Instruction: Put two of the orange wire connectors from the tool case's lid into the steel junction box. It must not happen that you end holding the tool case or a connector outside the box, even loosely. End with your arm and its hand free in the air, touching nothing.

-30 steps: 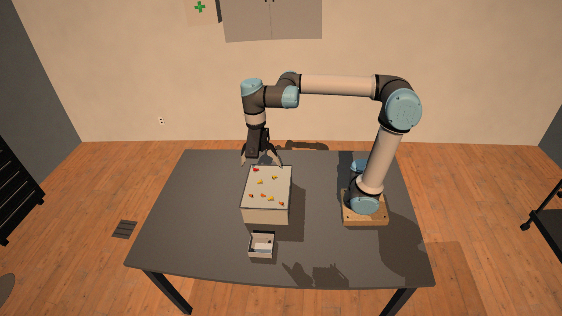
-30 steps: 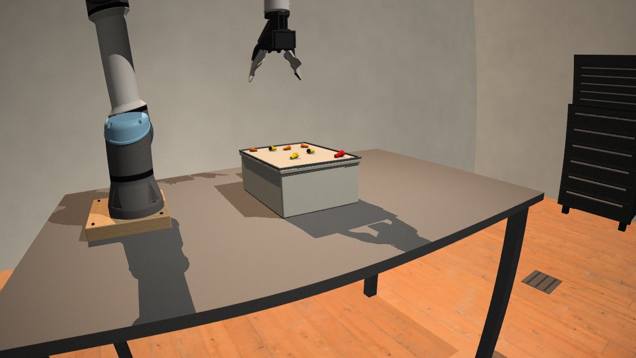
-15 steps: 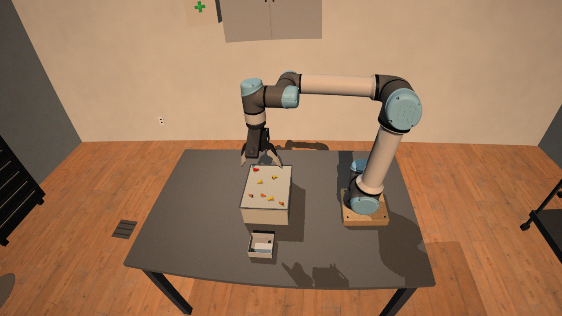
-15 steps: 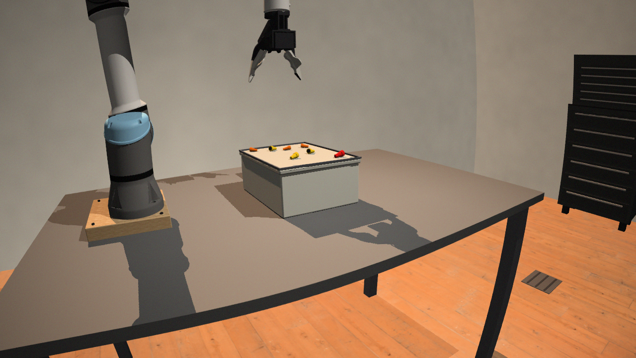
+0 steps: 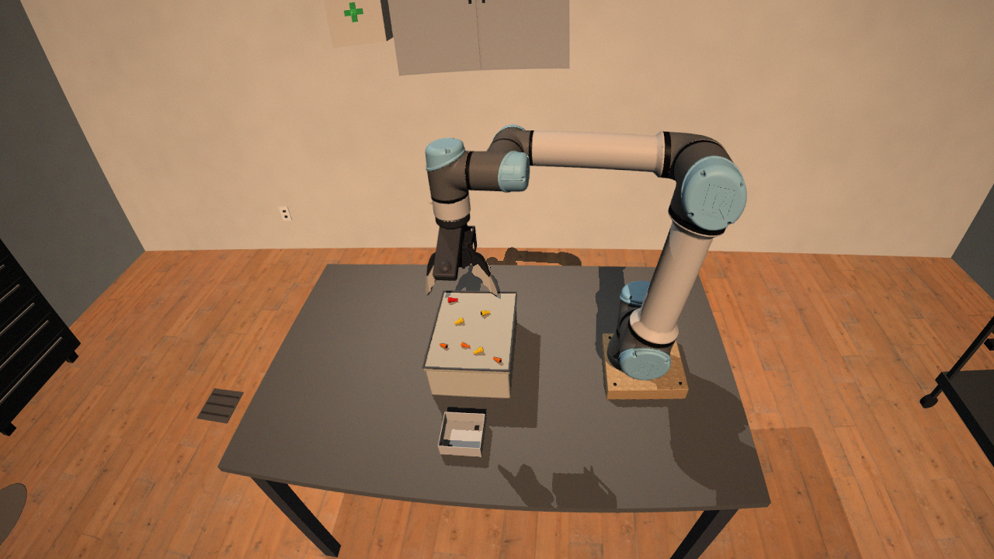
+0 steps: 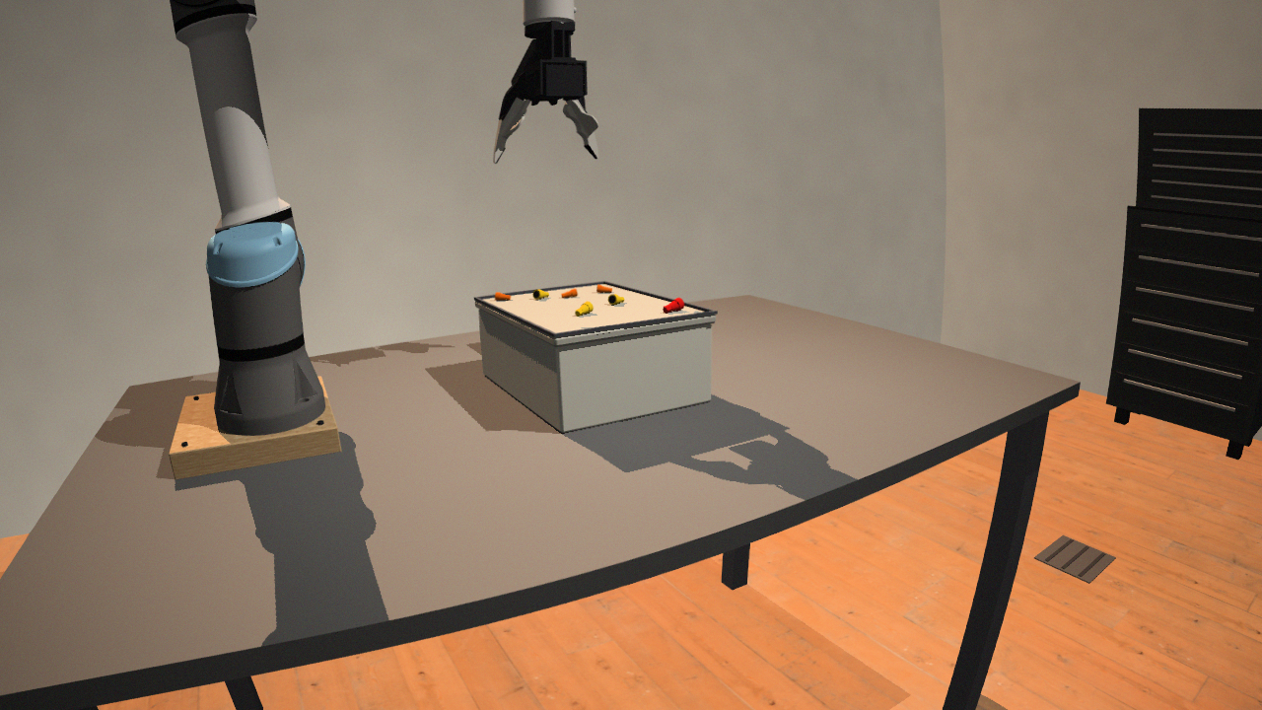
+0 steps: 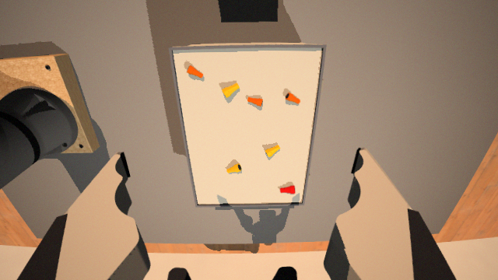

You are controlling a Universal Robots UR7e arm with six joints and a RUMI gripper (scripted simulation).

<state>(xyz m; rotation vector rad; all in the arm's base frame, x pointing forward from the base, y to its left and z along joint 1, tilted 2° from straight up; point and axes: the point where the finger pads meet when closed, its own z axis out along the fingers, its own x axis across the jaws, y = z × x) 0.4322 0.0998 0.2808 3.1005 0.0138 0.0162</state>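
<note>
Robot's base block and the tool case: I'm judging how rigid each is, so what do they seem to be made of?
The base block looks like pale wood or particle board: speckled tan grain, matte, dark bolt holes at the corners. The tool case has smooth, flat grey walls with no grain, which suits painted metal or hard plastic; the look leaves that open. Its lid is a matte cream panel in a thin dark frame.

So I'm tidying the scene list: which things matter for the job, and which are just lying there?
Job:
- three orange wire connectors
- tool case lid
- steel junction box
- open, empty gripper

Lying about:
- three yellow connectors
- red connector
</note>
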